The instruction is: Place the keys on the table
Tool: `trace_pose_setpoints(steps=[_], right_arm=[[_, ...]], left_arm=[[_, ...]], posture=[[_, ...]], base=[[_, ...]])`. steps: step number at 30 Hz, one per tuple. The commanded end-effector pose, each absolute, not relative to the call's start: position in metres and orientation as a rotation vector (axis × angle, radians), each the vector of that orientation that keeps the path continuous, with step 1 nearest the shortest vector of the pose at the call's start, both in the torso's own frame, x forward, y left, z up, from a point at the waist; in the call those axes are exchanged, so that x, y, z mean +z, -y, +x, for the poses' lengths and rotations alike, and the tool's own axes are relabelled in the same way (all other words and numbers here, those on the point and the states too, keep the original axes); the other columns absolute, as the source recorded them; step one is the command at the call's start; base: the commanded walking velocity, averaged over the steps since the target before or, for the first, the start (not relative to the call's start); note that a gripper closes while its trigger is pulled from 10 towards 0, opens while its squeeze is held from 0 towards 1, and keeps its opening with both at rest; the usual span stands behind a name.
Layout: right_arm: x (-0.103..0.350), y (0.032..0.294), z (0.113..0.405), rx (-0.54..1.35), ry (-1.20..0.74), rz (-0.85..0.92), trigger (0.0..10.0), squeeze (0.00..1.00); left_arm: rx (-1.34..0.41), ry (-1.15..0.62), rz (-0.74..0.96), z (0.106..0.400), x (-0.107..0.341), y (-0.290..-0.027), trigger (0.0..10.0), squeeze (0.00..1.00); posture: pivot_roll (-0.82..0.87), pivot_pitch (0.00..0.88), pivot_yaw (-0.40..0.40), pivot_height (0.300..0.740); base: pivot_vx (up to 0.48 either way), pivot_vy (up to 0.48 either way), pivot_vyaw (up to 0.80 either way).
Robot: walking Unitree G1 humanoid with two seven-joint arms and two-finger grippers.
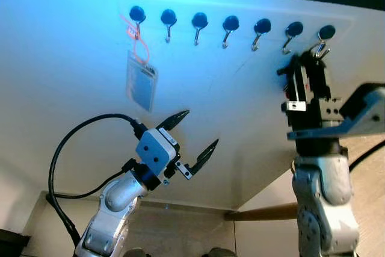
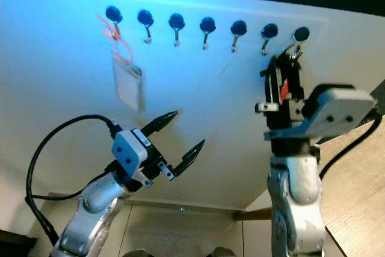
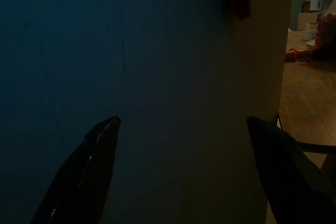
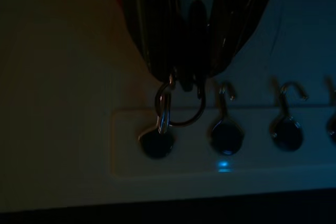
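Observation:
The keys hang by a silver ring from the rightmost black hook in a row of wall hooks. My right gripper is raised to that hook and is shut on the keys, with a bit of red showing between its fingers. The ring is still looped over the hook. My left gripper is held lower and to the left, close to the bare white wall. It is open with nothing between its fingers.
A badge on an orange lanyard hangs from the leftmost hook. The hooks between the two ends are bare. A wooden surface lies low on the right, past the wall's corner.

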State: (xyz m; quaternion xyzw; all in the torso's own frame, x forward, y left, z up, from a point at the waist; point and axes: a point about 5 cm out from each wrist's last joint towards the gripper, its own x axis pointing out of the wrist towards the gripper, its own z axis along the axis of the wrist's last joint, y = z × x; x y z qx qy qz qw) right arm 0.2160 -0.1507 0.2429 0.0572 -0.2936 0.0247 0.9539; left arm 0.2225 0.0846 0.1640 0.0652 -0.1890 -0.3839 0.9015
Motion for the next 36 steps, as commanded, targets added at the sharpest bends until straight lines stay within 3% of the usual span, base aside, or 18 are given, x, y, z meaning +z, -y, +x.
trace_pose_setpoints(steps=[1, 16, 36], right_arm=[[0.242, 0.141, 0.21, 0.137, 0.602, 0.107, 0.0, 0.0], [0.228, 0.147, 0.206, 0.107, 0.539, 0.089, 0.0, 0.0], [0.263, 0.146, 0.203, 0.104, 0.665, 0.212, 0.0, 0.0]], left_arm=[[-0.816, 0.372, 0.147, 0.219, 0.161, -0.084, 10.0, 0.0], [-0.828, 0.368, 0.15, 0.219, 0.161, -0.083, 10.0, 0.0], [-0.845, 0.369, 0.144, 0.219, 0.162, -0.08, 10.0, 0.0]], posture=[[0.05, 0.099, -0.071, 0.74], [0.05, 0.102, -0.063, 0.74], [0.04, 0.105, -0.058, 0.74]], base=[[0.0, 0.0, 0.0], [0.0, 0.0, 0.0], [0.0, 0.0, 0.0]])
